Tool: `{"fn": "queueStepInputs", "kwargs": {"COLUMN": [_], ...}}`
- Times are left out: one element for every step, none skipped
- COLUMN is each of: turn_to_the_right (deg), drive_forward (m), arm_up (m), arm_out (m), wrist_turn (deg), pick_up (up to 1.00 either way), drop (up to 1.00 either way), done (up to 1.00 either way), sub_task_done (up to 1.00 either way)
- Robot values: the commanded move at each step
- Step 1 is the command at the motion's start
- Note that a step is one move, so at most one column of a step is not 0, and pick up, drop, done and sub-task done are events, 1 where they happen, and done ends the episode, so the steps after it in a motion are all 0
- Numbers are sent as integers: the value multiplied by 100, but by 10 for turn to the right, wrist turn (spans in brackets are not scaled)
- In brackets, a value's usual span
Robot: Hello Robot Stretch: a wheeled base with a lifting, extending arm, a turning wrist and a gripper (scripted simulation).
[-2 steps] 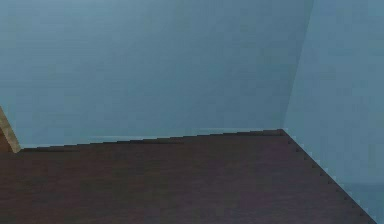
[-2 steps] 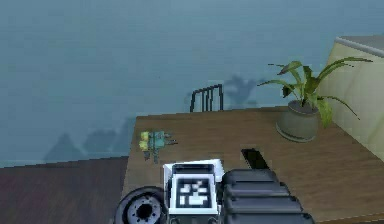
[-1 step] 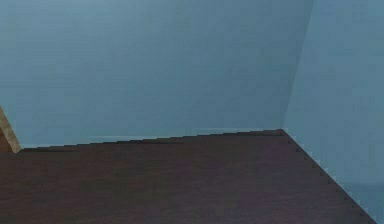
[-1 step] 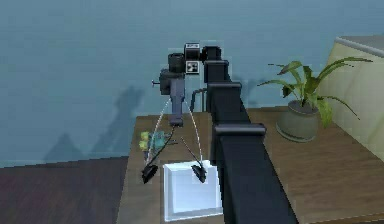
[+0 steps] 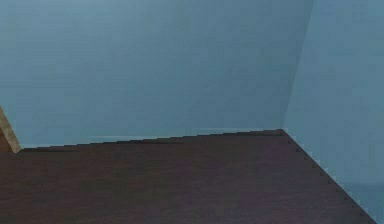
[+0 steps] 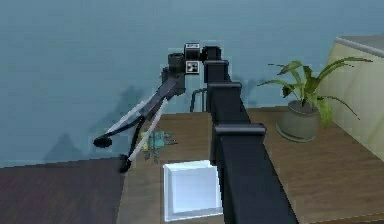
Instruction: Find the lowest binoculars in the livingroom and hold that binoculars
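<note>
Blue walls (image 5: 150,70) corner a bare dark floor (image 5: 150,185). At the wooden table (image 6: 330,175)'s left edge, the gripper (image 6: 112,155) holds nothing.

A brown wooden table (image 6: 330,170) carries 3 things. A potted plant (image 6: 298,120) stands upright toward the arm side view's right. A white box (image 6: 192,188) lies at the near edge, well apart from the plant. A small greenish thing (image 6: 157,142) lies just beyond the box, too small to make out. Dark wood floor (image 5: 180,185) runs, in the forward view, up to 2 blue walls (image 5: 150,70), with a tan sliver of something (image 5: 6,132) at that view's left edge.
</note>
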Motion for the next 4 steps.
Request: {"fn": "queueStepInputs", "kwargs": {"turn_to_the_right": [0, 0, 0, 0], "drive_forward": [0, 0, 0, 0], "arm_up": [0, 0, 0, -28], "arm_out": [0, 0, 0, 0], "wrist_turn": [450, 450, 60, 0], "pick_up": [0, 0, 0, 0], "drop": [0, 0, 0, 0], "done": [0, 0, 0, 0], "sub_task_done": [0, 0, 0, 0]}}
